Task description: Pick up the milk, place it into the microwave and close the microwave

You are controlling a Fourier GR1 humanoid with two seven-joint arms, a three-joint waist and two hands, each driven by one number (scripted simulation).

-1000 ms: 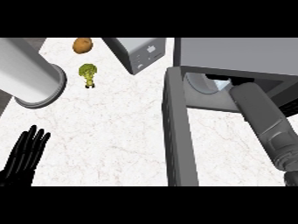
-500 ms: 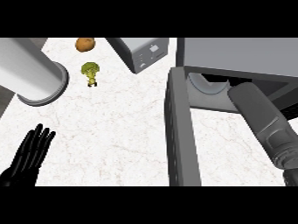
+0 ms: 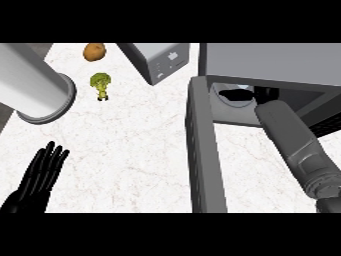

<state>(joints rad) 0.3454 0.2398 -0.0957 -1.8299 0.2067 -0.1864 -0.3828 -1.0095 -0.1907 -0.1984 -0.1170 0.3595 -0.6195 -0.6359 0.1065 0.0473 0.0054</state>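
The microwave [image 3: 276, 60] stands at the right with its door [image 3: 201, 150] swung open, seen edge-on. My right forearm [image 3: 295, 145] reaches into the cavity. Only black parts of my right hand [image 3: 241, 95] show there, over the pale turntable [image 3: 223, 101]. I cannot make out the milk; the hand and the cavity's upper edge hide whatever is there. My left hand [image 3: 36, 177] rests open at the lower left, fingers straight and pointing up, away from everything.
A large grey cylinder [image 3: 25, 82] lies at the left. A potato [image 3: 93, 51] and a broccoli floret [image 3: 100, 84] sit at the back, beside a grey box appliance [image 3: 158, 60]. The white marble counter [image 3: 129, 150] stretches between my left hand and the door.
My right hand has drawn back a little and to the left in the microwave and covers more of the turntable. My left hand has drifted slightly right and up.
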